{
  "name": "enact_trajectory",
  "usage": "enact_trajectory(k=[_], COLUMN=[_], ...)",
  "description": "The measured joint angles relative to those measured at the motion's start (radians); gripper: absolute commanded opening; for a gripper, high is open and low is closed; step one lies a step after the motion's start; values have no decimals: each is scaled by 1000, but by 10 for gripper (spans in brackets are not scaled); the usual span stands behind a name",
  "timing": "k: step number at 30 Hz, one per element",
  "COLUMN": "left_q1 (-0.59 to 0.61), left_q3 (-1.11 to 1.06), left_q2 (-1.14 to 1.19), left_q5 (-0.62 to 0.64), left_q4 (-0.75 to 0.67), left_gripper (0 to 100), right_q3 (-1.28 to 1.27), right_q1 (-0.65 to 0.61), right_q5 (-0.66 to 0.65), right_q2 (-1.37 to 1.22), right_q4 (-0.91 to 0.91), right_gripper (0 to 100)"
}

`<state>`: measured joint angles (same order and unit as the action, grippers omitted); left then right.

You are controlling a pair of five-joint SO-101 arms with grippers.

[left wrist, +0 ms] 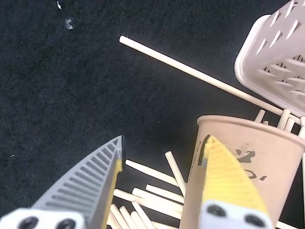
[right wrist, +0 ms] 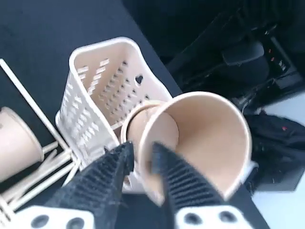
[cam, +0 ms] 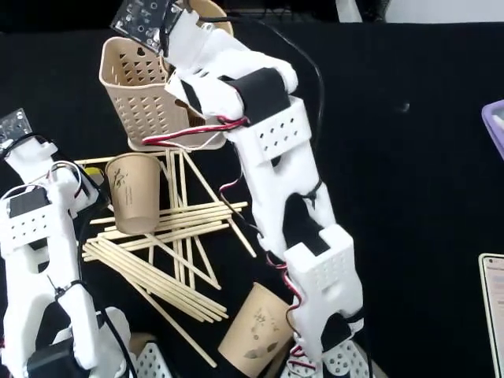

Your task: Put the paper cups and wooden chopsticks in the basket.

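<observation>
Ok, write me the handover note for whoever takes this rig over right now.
Right tool: shut on a cup, held up at the basket.
Left tool: open at a second cup resting on the chopsticks.
Third cup: on its side, apart from the chopsticks.
Done: nothing for sure; another cup may already sit in the basket.
Left: three cups, all chopsticks.

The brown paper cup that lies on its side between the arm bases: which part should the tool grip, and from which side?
Probably grip the brown paper cup across its side wall, about halfway along, coming straight from above. It lies on its side on the black table, so its rim does not face up, and its mouth seems to point toward the crowded arm bases.
</observation>
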<state>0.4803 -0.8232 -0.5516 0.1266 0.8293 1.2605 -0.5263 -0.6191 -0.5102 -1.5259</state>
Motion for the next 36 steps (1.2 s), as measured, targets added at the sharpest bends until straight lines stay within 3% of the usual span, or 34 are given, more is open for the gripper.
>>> enact_trajectory(k=[13,19,24,32,36], left_q1=[0,0,0,0,0], left_q3=[0,0,0,0,0], left_q2=[0,0,0,0,0], left_q5=[0,0,0,0,0], left_q4=[0,0,0,0,0], left_gripper=[273,273,273,273,273], right_q3=[296,201,-209,-1244,-1689], right_q1=[110,201,193,100,-17], right_q5=[123,232,253,256,221], right_q2=[2,158,542,1203,1419], right_q4=[-209,-209,-209,-190,-144], right_gripper=[247,247,247,249,250])
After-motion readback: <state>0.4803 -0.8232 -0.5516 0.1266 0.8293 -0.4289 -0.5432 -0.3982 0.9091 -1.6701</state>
